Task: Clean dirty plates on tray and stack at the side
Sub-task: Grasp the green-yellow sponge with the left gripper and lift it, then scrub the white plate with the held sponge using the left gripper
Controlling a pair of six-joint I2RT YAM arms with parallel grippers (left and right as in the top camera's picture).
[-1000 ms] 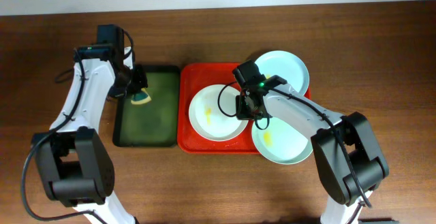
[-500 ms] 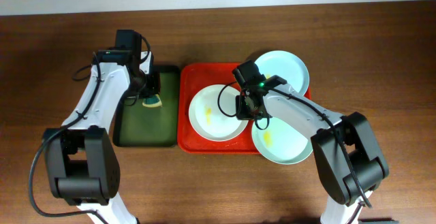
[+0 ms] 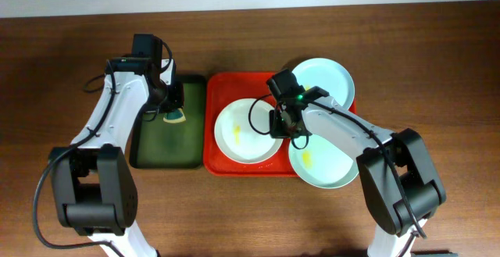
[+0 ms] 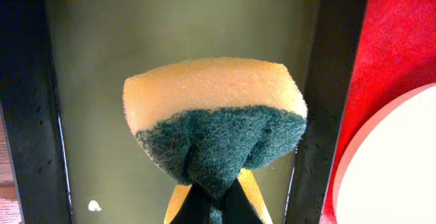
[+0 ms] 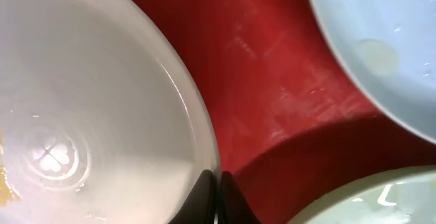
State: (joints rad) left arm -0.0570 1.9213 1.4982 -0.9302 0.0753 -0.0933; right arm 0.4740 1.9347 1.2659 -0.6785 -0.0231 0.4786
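Plates, three, round and shallow, all on the red tray point(image 3: 212, 162).
- White plate point(image 3: 244, 132): left half of the tray, a yellow smear near its centre. Its right rim is pinched between the closed fingers of the right gripper point(image 5: 218, 191); the right wrist view shows the two fingertips meeting on that edge.
- Pale blue-green plate, far point(image 3: 328, 77): far right corner of the tray, its edge reaching past the tray's rim.
- Pale blue-green plate, near point(image 3: 326, 167): near right corner of the tray, overhanging the rim toward the robot, with a yellow streak left of centre.

Dark green tray point(image 3: 152, 151): just left of the red tray, long sides side by side, on the brown table point(image 3: 55, 62).

Sponge point(image 4: 214, 118): yellow foam with a green scouring face, clamped in the left gripper point(image 4: 214, 207), over the dark green tray near the side that adjoins the red tray.
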